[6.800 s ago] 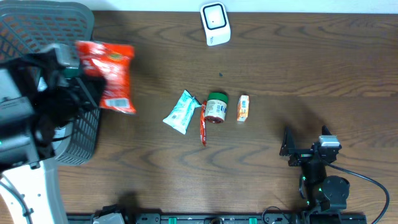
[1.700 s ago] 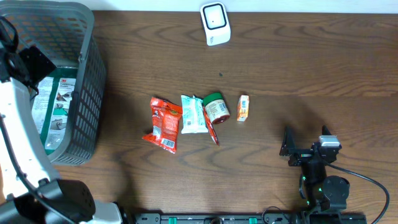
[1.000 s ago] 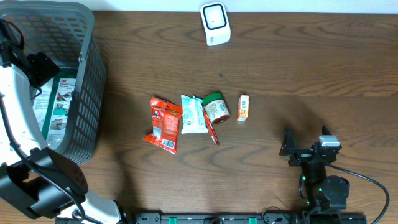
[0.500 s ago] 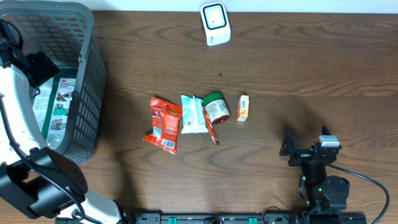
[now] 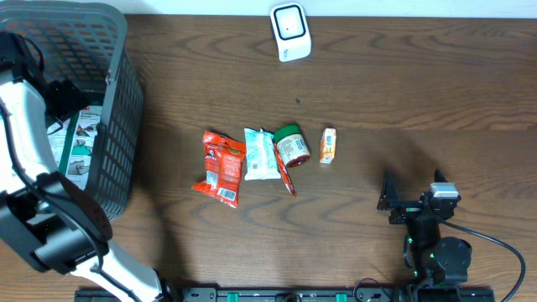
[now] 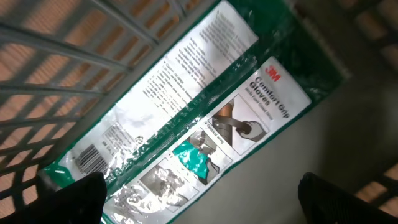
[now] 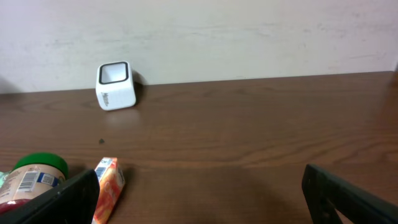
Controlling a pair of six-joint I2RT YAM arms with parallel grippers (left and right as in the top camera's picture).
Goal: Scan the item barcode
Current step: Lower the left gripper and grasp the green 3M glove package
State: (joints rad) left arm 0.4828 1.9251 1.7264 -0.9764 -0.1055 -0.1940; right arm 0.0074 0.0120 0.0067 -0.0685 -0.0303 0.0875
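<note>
My left gripper (image 5: 67,96) hangs open inside the grey basket (image 5: 117,126) at the far left. Below it lies a green-and-white glove pack (image 6: 205,118), flat on the basket floor, its barcode (image 6: 90,158) near my left fingertip. My left gripper (image 6: 205,202) holds nothing. The white scanner (image 5: 290,32) stands at the table's far edge, also the scanner (image 7: 115,85) in the right wrist view. My right gripper (image 5: 388,201) rests open and empty at the front right, facing the scanner.
A row of items lies mid-table: a red snack bag (image 5: 220,168), a white-teal pouch (image 5: 260,153), a red stick (image 5: 285,178), a green-lidded jar (image 5: 292,145) and a small orange box (image 5: 328,145). The basket's wire walls surround my left gripper.
The red snack bag that my left gripper held by the basket now lies on the table beside the pouch. The left gripper is back inside the basket, edging lower. The right arm is still.
</note>
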